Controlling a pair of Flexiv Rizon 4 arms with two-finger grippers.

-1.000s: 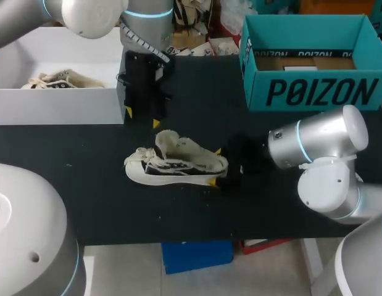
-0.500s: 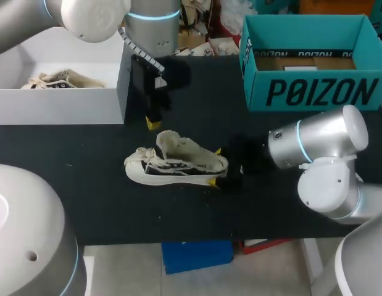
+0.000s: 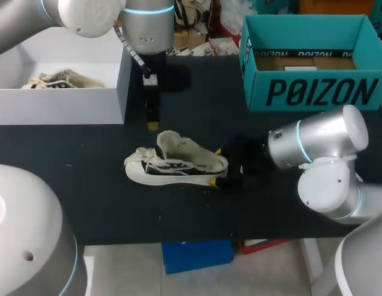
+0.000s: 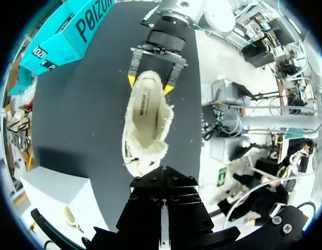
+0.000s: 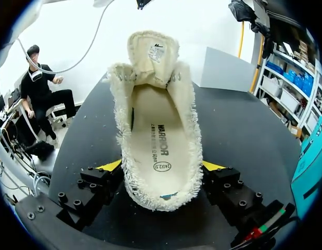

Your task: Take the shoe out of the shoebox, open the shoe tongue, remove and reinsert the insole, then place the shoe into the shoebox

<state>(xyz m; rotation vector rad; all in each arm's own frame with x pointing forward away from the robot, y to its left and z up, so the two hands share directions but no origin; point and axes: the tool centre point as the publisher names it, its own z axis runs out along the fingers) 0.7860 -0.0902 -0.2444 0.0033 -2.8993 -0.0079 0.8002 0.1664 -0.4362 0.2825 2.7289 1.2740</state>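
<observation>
Two claws logged: my right claw [image 3: 214,166] is clamped across the heel of the shoe [image 3: 172,165], one yellow tip pressed to each side. My left claw [image 3: 152,123] is pinched together on nothing, hanging near the shoe's 11 o'clock. The shoe sits on its sole mid-surface [image 3: 116,203], toe to 9 o'clock, heel to 3 o'clock. It is out of the teal shoebox [image 3: 314,92], which stands at its 2 o'clock. Handling estimate: light. The frayed canvas upper looks soft and collapsible and the sole is likely the only stiff part, so the heel hold seems sound. The tongue [image 5: 153,52] stands raised; best taken by its free top edge. The insole [image 5: 158,140] is probably thin and floppy; pinch it at the heel end. Print: bold black lettering on the shoebox front, a dark word plus an oval stamp on the insole, and a small label on the tongue. None transcribed.
</observation>
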